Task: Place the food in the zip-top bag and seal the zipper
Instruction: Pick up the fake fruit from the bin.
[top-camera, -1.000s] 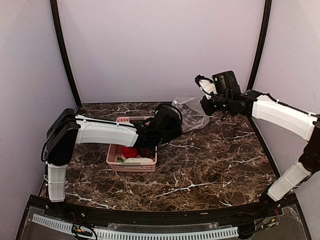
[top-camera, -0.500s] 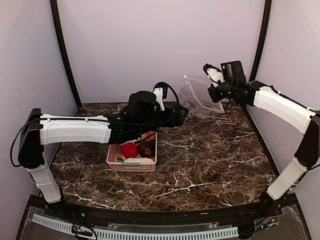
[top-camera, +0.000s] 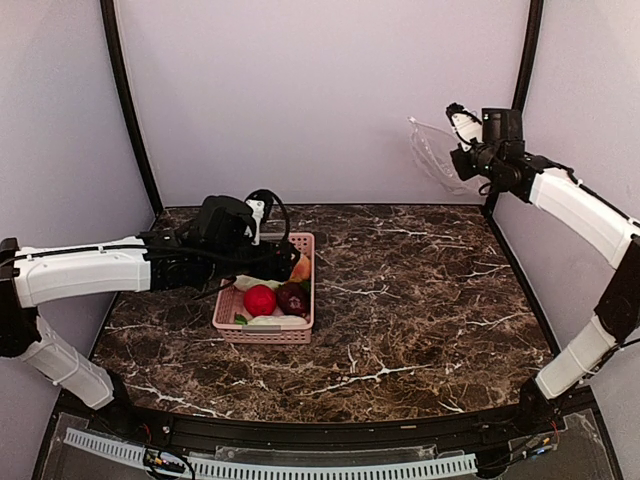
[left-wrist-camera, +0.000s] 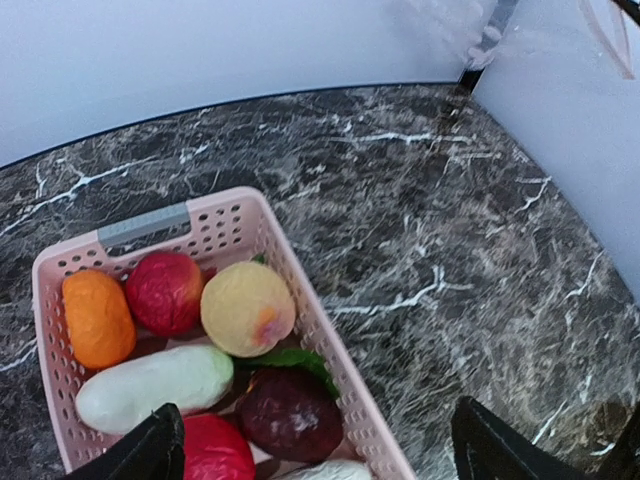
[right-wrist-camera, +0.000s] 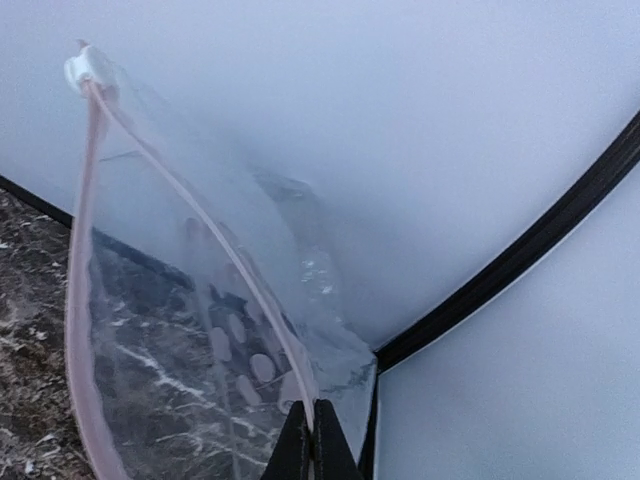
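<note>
Pink slotted basket (top-camera: 266, 337) is set on dark white-veined marble bench (top-camera: 430, 300). Grey handle strip (left-wrist-camera: 144, 225) is seen on one end rim of basket. Pale lilac walls (top-camera: 320, 100) are seen behind basket, with a black pole (top-camera: 128, 110) at each back corner. White perforated strip (top-camera: 300, 467) is fixed along the bench edge nearer than basket.

Soft, even light, probably from overhead, tints the pale walls (top-camera: 320, 100) lilac and leaves only faint shadows on the dark marble table (top-camera: 430, 330); this far view is slightly grainy. From the left wrist the basket (left-wrist-camera: 225, 215) is bright and sharp, while the left gripper (left-wrist-camera: 316, 448) at the bottom edge is dark and blurred. From the right wrist the bag (right-wrist-camera: 200, 300) looks hazy and low in contrast against the wall, with small glints on its creases.
</note>
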